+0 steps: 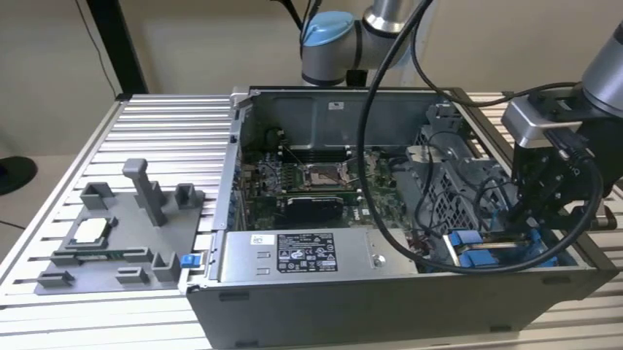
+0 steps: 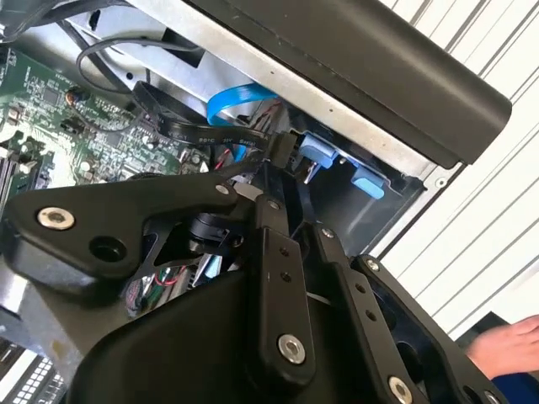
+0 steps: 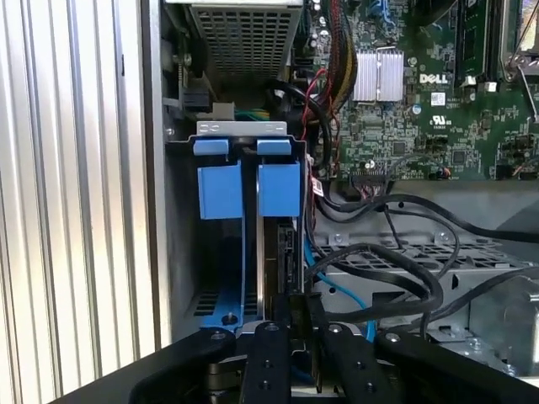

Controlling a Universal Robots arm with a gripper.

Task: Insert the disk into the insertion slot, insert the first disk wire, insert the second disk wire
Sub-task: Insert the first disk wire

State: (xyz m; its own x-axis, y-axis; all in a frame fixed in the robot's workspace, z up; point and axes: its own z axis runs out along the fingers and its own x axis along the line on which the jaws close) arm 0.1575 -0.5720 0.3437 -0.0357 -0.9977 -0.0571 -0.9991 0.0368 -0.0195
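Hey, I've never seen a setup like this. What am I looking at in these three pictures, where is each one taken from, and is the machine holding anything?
This is a robot arm working inside an open computer case, which stands on a slatted metal table. The exterior view comes from a camera off the arm and takes in the whole scene. Beside the case, toward that view's left, lies a grey tray of part holders. The two wrist views come from cameras riding on the arm, looking along its gripper. The gripper hangs at the drive bay, by the blue caddies, where the disk seems to sit edge-on in its slot. Whether it grips anything is unclear. A person's hand also shows in the second wrist view.
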